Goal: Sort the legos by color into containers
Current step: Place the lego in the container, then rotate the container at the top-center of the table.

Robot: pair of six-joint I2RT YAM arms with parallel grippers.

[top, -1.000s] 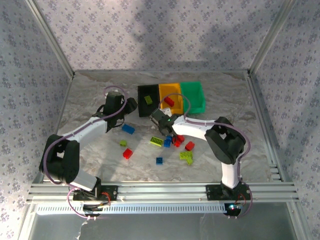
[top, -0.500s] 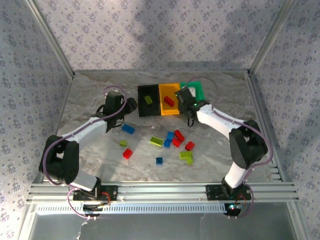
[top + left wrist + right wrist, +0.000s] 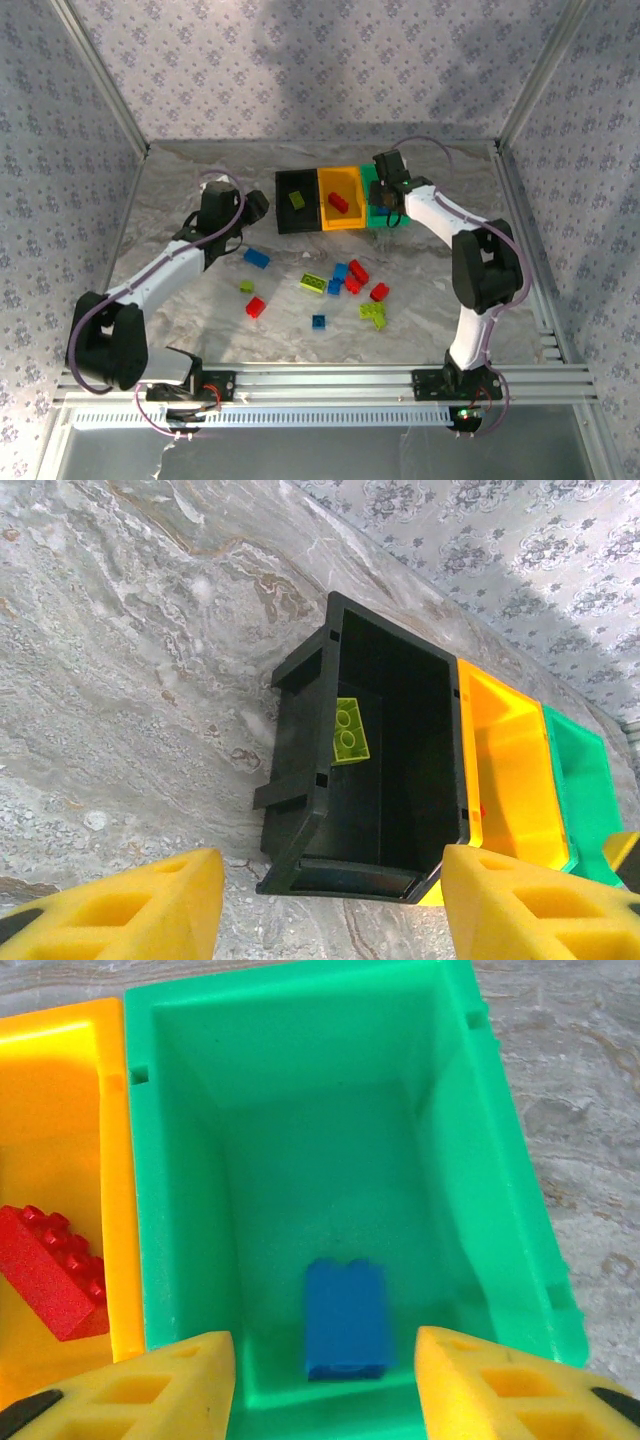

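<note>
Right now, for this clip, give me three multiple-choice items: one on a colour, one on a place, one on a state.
1. What colour is the brick inside the black bin?
A. red
B. lime green
C. blue

2. Where does the blue brick below the right claw lie?
A. in the black bin
B. loose outside every bin
C. in the green bin

3. How does the right claw stand?
A. open, holding nothing
B. shut on the blue brick
C. shut on the green bin's rim

Answers:
1 B: the left wrist view shows the lime green brick on the black floor.
2 C: green walls surround it on all sides in the right wrist view.
3 A: its fingers stand well apart, and the blue brick lies loose on the bin floor.
</note>
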